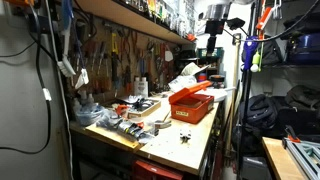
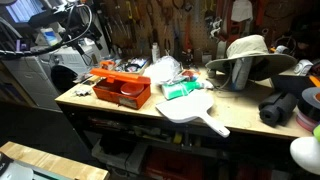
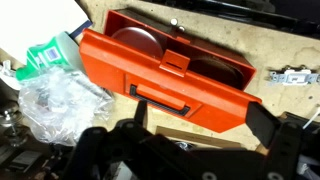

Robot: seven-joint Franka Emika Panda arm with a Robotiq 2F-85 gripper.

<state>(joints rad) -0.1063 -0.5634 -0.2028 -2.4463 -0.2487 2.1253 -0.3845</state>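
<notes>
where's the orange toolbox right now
In the wrist view the orange toolbox lies on the workbench just beyond the pincer, a crumpled clear plastic bag beside its left end.

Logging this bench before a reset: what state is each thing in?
toolbox: lid open, insides showing.
plastic bag: crumpled, beside the toolbox.
gripper: open, empty, above the toolbox.
hat: resting brim down on the bench.
white dustpan: lying flat on the bench.
</notes>
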